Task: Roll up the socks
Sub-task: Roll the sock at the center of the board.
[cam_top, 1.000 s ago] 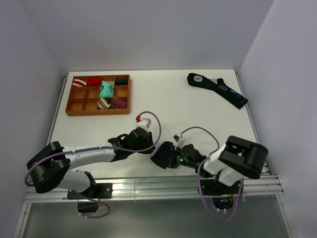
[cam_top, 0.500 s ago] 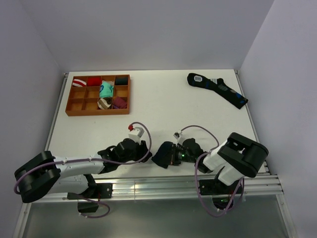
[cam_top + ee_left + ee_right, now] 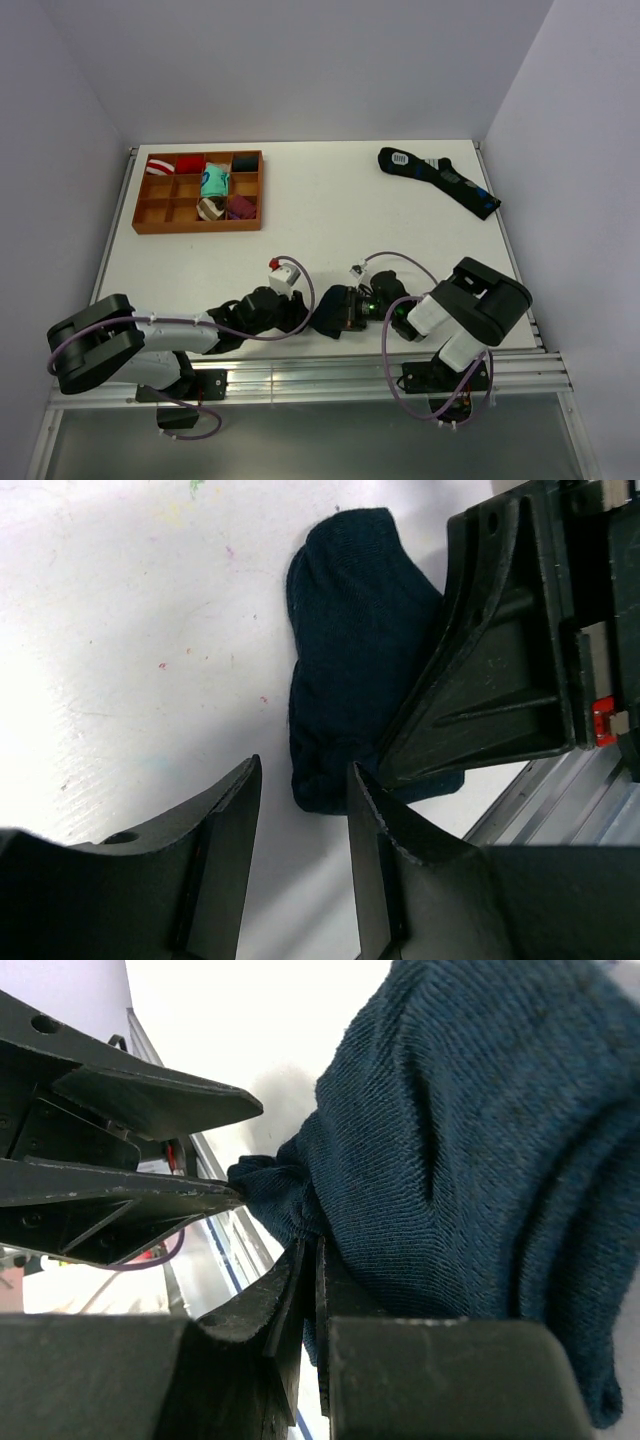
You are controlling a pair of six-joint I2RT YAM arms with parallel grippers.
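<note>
Near desk point(image 3: 330, 225) edge: socks point(image 3: 325, 315), dark navy bundle, lie between both pincers. Right pincer point(image 3: 343, 310) pressed together, pinching socks' edge. Left pincer point(image 3: 300, 312) spread, empty, tips just beside socks. Far left: compartment tray point(image 3: 197, 228) holding coloured sock bundles point(image 3: 213, 183). Far right: long black sock point(image 3: 440, 180).

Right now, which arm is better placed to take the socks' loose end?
Left, probably. The left gripper is open, with the socks right at its fingertips; the right gripper is shut on them, holding them in place.
</note>
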